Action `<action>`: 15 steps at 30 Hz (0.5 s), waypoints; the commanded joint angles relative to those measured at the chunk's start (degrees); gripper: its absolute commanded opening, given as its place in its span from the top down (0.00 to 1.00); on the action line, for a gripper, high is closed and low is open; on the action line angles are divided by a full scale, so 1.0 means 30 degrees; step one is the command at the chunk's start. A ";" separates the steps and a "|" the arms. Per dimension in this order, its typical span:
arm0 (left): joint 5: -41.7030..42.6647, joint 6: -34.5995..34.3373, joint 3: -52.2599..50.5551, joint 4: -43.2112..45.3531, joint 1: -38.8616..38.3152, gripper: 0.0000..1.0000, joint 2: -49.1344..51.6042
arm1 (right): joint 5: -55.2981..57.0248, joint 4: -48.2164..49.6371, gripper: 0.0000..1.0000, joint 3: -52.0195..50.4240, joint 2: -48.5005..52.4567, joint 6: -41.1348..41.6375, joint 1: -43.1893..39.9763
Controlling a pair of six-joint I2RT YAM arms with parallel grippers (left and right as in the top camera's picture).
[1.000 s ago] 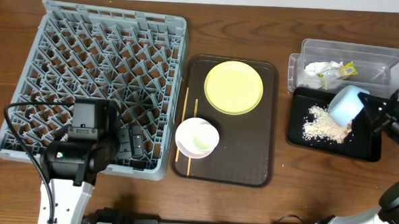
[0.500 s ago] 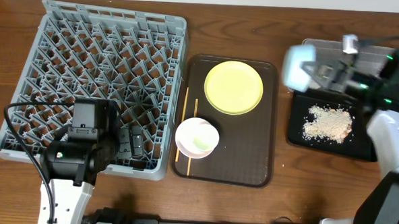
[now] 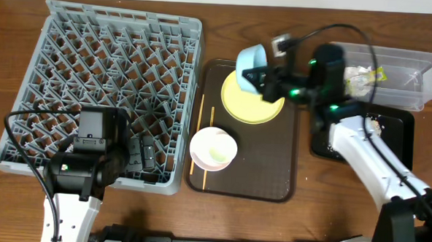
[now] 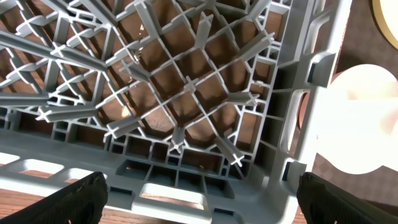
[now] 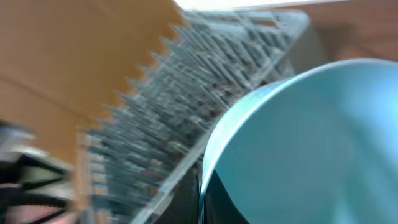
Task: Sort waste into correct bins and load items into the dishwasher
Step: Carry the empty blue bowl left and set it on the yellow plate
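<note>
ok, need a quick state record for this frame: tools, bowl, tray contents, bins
right tool: shut on light blue bowl, raised, overlapping the yellow plate's far-left edge from overhead
left tool: open, holding nothing, over the rack's near corner
rack: no dishes visible
brown tray: yellow plate, white bowl, chopsticks
clear tub: napkin, wrapper
black tray: crumbs, mostly hidden by right arm

Right wrist view: background blurred by motion. I can make out only the light blue bowl (image 5: 298, 143), cut off at right and bottom, and the smeared dish rack (image 5: 205, 93). Overhead: my right arm (image 3: 368, 153) covers most of the black tray (image 3: 402, 125) and its crumbs (image 3: 376, 126) near the table's right edge. Left wrist view: the white bowl (image 4: 360, 118) is washed out and cut off at right.
</note>
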 commanded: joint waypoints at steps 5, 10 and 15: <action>-0.0160 -0.0029 0.0364 -0.0102 0.0066 0.02 -0.0022 | 1.1788 -0.2302 0.99 0.0051 0.0146 -0.7439 0.3045; -0.0160 -0.0029 0.0364 -0.0109 0.0066 0.02 -0.0022 | 1.2568 -0.2732 0.99 0.0051 0.1778 -0.7497 0.3504; -0.0160 -0.0029 0.0364 -0.0109 0.0066 0.02 -0.0022 | 1.2568 -0.2994 0.99 0.0051 0.3402 -0.7439 0.3504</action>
